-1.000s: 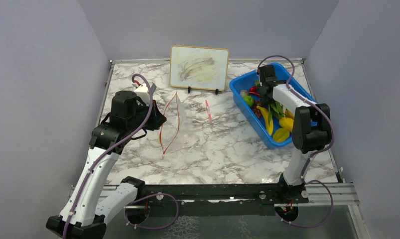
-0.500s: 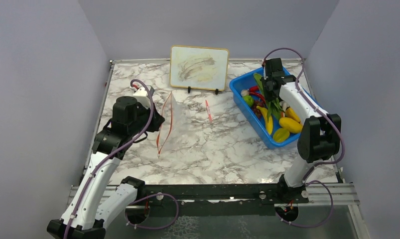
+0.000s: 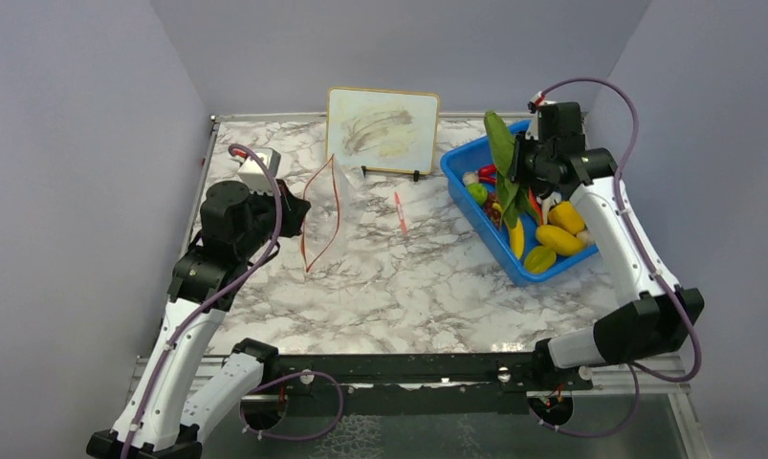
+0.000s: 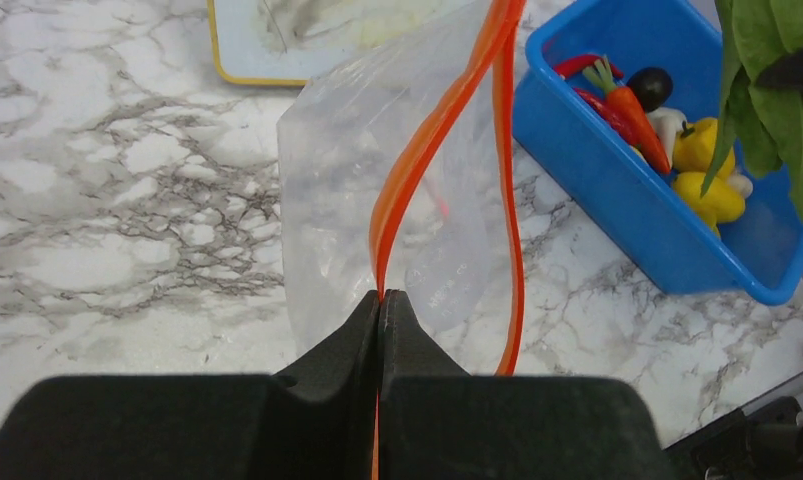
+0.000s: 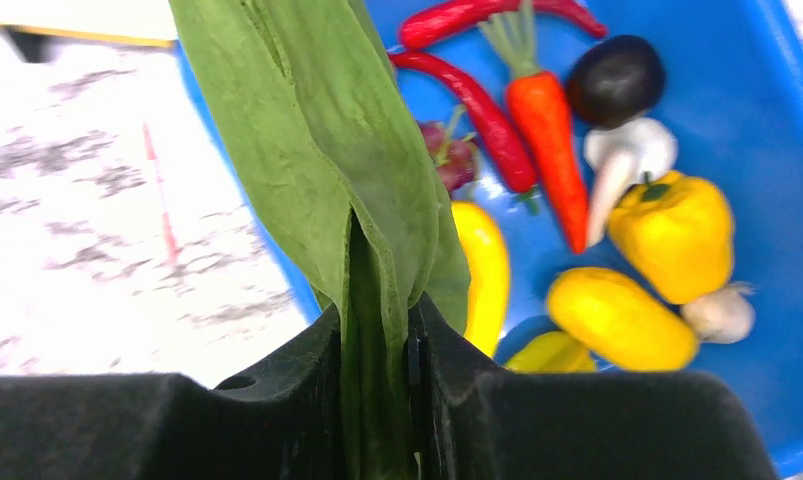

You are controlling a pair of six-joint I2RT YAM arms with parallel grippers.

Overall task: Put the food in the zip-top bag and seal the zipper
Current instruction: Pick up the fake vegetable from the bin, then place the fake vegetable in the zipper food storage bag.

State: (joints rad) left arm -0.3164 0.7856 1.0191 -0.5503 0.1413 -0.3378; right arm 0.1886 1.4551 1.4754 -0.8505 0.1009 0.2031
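The clear zip-top bag point(image 3: 334, 203) hangs mouth-open over the left of the table. My left gripper point(image 4: 380, 293) is shut on one side of its red-orange zipper point(image 4: 432, 140); the other side of the strip bows away. My right gripper point(image 5: 382, 305) is shut on the middle of the green leafy vegetable point(image 5: 317, 130), which it holds up above the blue bin point(image 3: 461, 198). In the bin lie a carrot point(image 5: 547, 130), red chili point(image 5: 477, 110), dark round piece point(image 5: 615, 78), mushroom point(image 5: 622, 160), yellow pepper point(image 5: 677, 230) and banana point(image 5: 482, 270).
A small whiteboard point(image 3: 382, 131) stands on its feet at the back centre. A red-and-white pen point(image 3: 400, 212) lies on the marble between the bag and the bin. Grey walls close in both sides and the back.
My right gripper has closed on the green vegetable and lifted it up out of the bin. My left gripper has carried the bag a little back and left, and the bag's mouth has opened wider.
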